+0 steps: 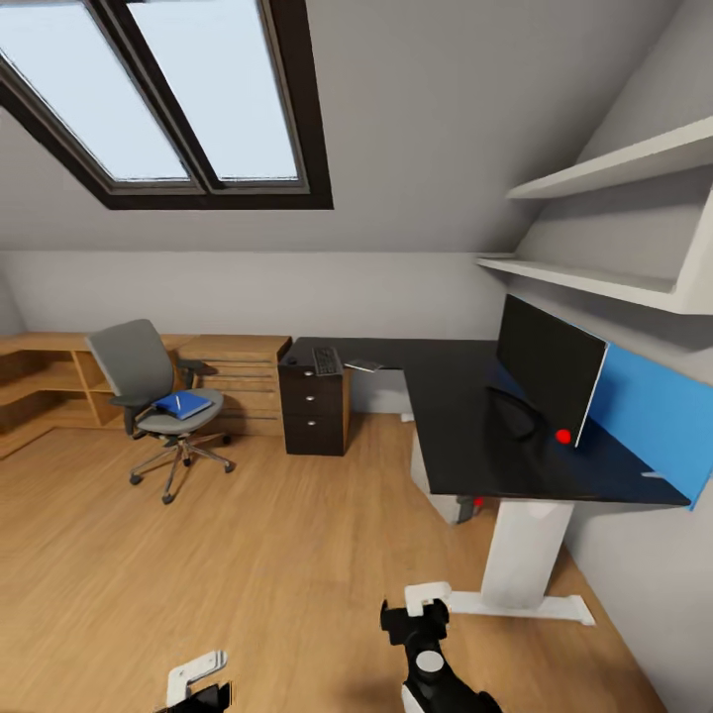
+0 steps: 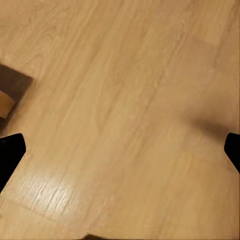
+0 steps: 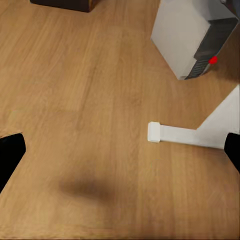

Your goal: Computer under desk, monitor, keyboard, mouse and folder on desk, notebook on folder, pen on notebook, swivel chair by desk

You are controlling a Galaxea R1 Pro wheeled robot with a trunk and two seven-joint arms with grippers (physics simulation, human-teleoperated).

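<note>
The black desk point(image 1: 465, 436) with its blue back panel stands at the right, and the monitor point(image 1: 550, 371) is upright on it. The keyboard point(image 1: 327, 360) lies at the desk's far left end, with a flat grey item point(image 1: 363, 365) beside it that is too small to name. The grey swivel chair point(image 1: 149, 391) stands apart at the left, carrying the blue folder point(image 1: 183, 404) with the thin pale pen point(image 1: 178, 401) on top. The computer point(image 1: 460, 507) point(image 3: 192, 40) sits under the desk. My left gripper point(image 1: 198, 683) point(image 2: 120, 150) and right gripper point(image 1: 426, 614) point(image 3: 120, 150) hang open over the floor.
A black drawer unit point(image 1: 315, 406) stands under the desk's left end, with low light-wood shelving point(image 1: 59, 381) along the back wall. The desk's white leg point(image 1: 525, 555) and long foot point(image 3: 185, 134) are close to my right gripper. White wall shelves point(image 1: 614, 282) hang above the desk.
</note>
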